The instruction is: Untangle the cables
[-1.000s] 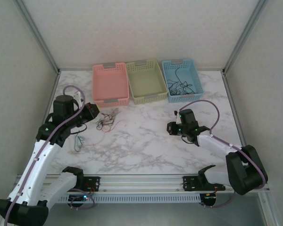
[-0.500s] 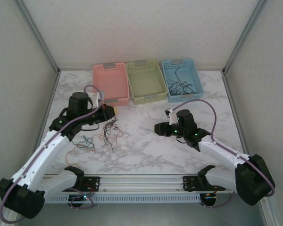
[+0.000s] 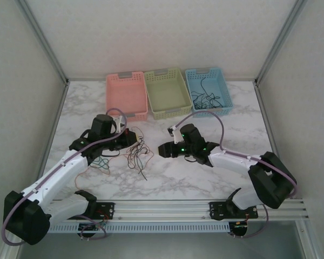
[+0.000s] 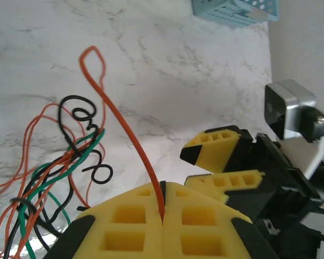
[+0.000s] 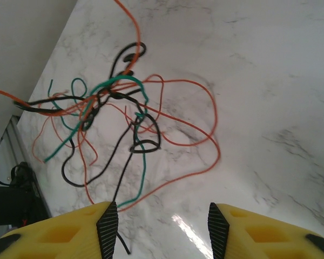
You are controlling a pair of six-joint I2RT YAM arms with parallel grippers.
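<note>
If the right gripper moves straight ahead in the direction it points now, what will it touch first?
Probably the tangled cables ahead of the open right gripper; their height is unclear.

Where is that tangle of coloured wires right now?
In the top view the tangle of wires sits left of centre, between the left gripper and the right gripper, on the near side of the pink basket.
</note>
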